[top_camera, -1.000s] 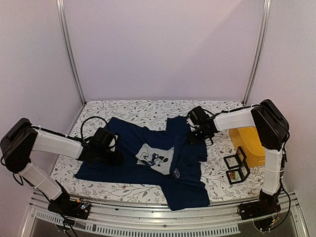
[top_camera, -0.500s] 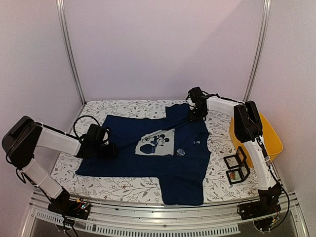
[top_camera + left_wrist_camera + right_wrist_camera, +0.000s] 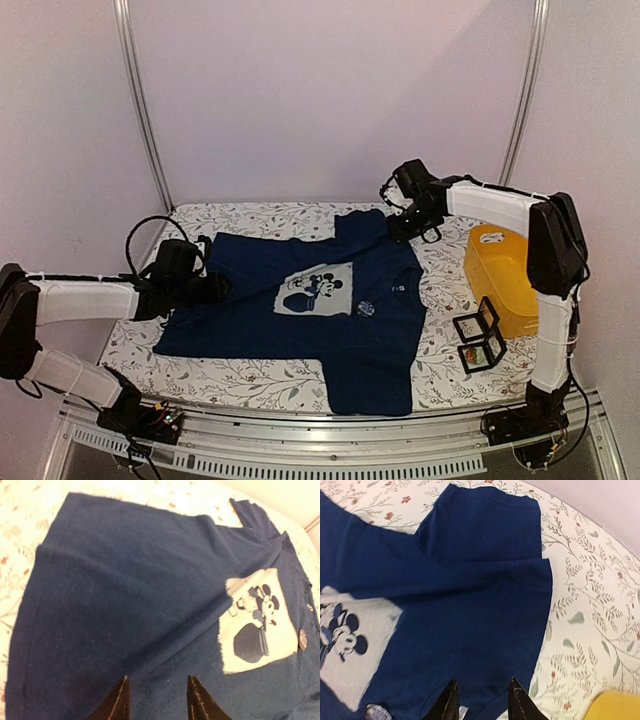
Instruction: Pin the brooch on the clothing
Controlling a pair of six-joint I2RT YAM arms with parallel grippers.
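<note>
I can't make out the small round disc [image 3: 366, 309] on the clothing [image 3: 250, 290]; my right wrist view crops it at the bottom edge.

Pale booth around a cloth-covered table

The back wall [image 3: 330, 100] and the side walls are plain pinkish white, evenly lit without hard shadows. A left upright [image 3: 140, 100] and a right upright [image 3: 520, 100], both metal, stand in the rear corners. The table [image 3: 250, 385] wears a white cloth [image 3: 590, 605] printed with leafy sprigs and small red flowers. A ribbed aluminium rail [image 3: 320, 440] runs along its near edge.
</note>
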